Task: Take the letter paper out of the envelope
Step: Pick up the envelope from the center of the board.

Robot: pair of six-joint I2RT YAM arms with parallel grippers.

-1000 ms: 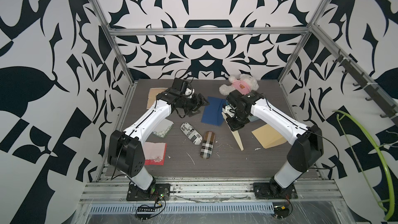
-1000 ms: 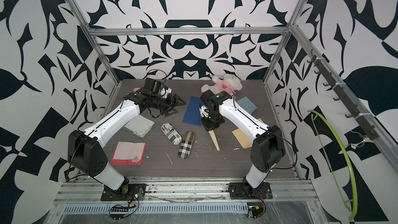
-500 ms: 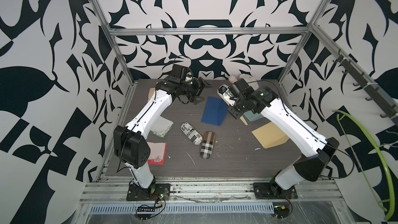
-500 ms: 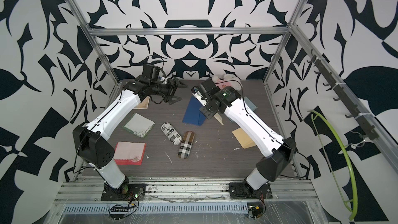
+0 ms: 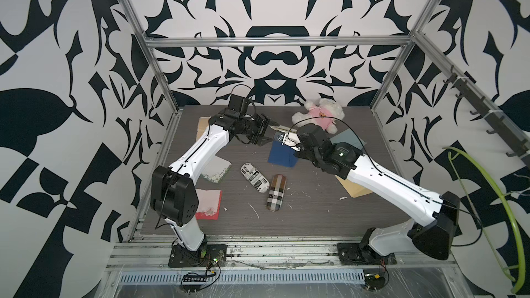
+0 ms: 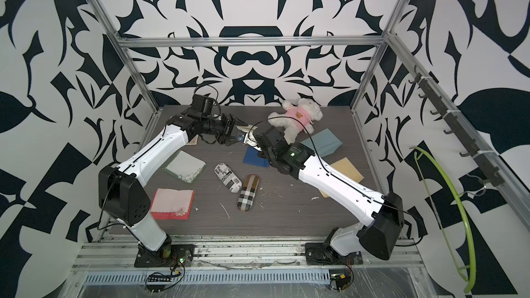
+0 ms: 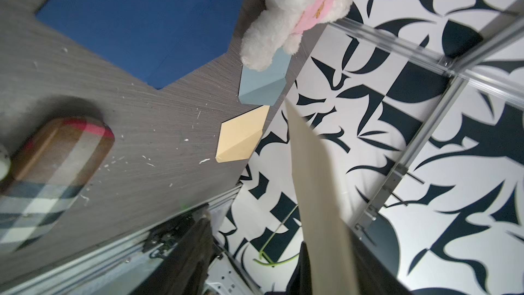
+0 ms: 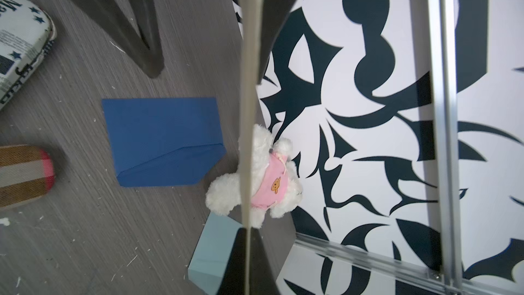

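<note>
Handover seems the step in hand: the left pincer [image 5: 270, 132] stands parted, jaws straddling a cream sheet [image 7: 320, 194], seemingly the letter paper, which the right pincer [image 8: 247, 232] clamps edge-on. Below both, the blue envelope [image 5: 282, 154] lies flat on the worktop [image 5: 315, 210]; next, the left jaws must pinch the sheet squarely before the right releases.

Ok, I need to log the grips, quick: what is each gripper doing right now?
Left gripper: open, jaws on either side of the cream sheet.
Right gripper: shut on the cream sheet.
</note>
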